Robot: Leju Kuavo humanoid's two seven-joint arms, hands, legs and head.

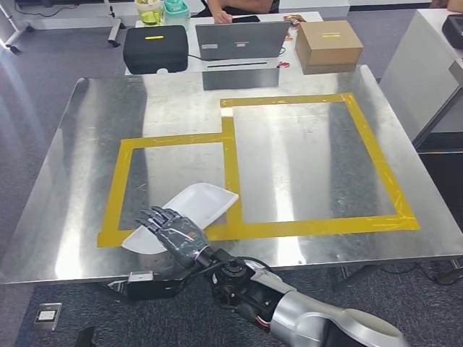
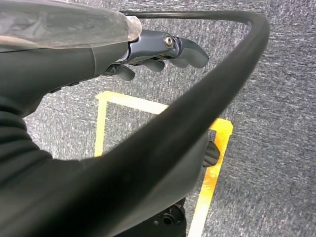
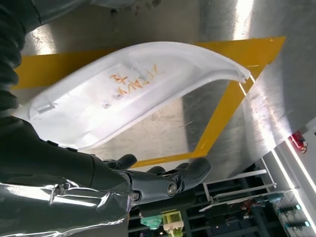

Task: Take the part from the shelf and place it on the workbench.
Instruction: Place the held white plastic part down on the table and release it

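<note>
White moulded part (image 1: 192, 208) is tilted and partly raised off the steel workbench (image 1: 82, 173), straddling the near edge of the smaller yellow tape rectangle (image 1: 123, 170). Right hand (image 1: 174, 231) rests over the part's near end, fingers extended and apart; whether it grips anything, cannot tell. Left hand (image 2: 149, 54) hangs over carpet, fingers loosely extended, holding nothing. Risk: withdrawing the right hand may drag the light part toward the bench's near edge.
</note>
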